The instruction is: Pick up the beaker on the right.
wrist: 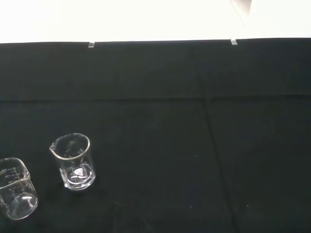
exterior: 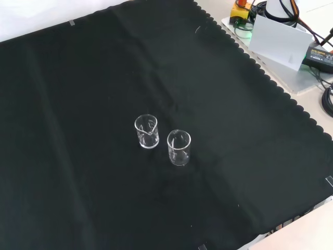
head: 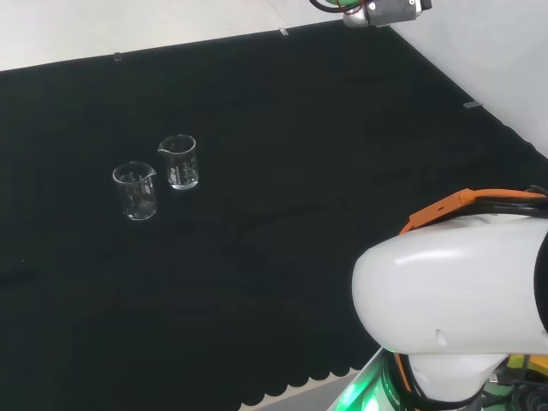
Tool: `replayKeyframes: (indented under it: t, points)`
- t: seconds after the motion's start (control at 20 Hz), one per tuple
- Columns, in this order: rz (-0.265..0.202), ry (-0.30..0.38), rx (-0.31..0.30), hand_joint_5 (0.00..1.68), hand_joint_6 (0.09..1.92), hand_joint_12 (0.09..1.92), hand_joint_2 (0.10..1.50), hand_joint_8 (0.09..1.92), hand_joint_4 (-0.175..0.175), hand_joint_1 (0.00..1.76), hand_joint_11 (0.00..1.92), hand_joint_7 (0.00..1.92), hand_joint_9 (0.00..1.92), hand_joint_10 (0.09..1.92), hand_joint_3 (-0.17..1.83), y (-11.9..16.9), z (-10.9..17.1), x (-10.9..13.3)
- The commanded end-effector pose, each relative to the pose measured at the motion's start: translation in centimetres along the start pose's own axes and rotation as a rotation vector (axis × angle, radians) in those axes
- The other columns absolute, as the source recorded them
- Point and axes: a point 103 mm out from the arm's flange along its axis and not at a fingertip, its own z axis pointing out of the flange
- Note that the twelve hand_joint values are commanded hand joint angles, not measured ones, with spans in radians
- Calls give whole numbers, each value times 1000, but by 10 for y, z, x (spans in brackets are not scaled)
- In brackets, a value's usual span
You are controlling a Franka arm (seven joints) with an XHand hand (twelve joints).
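Observation:
Two small clear glass beakers stand upright and empty on the black cloth, close together but apart. In the head view one beaker stands to the right and a little farther off, the other beaker to its left and nearer. The front view has them near the cloth's middle, as the upper-left beaker and the lower-right beaker. From the wrist view, one beaker has its spout turned toward the second beaker, which is cut off by the picture's edge. Nothing touches either of them.
The arm's own white link fills the head view's lower right. Past the cloth's scalloped edge lie a white box and cables. Wide black cloth lies bare all around the beakers.

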Motion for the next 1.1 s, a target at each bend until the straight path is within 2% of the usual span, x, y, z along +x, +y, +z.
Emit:
replayKeyframes:
  t: [0.05, 0.2, 0.65, 0.75, 0.95, 1.05, 1.1]
  points:
    - [2, -2, -4, 131, 209, 770, 1209, 454, -1, 21, 0, 23, 73, 589, 519, 0, 1, -2]
    - [2, -2, 4, 183, 87, 742, 1297, 413, 0, 2, 0, 34, 76, 562, 356, 2, 4, -2]
    - [3, 15, 36, 198, 87, 753, 1323, 398, 1, 0, 0, 42, 78, 553, 302, 11, 15, -5]
    - [26, 48, 62, 188, 87, 748, 1319, 393, 1, 0, 0, 43, 76, 552, 285, 16, 22, -22]
    - [63, 59, 75, 165, 87, 733, 1297, 388, -1, 10, 0, 43, 71, 550, 257, 25, 34, -52]
    - [73, 84, 83, 160, 87, 727, 1288, 387, -2, 26, 0, 43, 69, 551, 246, 31, 42, -61]
    - [87, 78, 79, 158, 87, 725, 1282, 386, -2, 36, 0, 43, 68, 551, 240, 32, 45, -48]
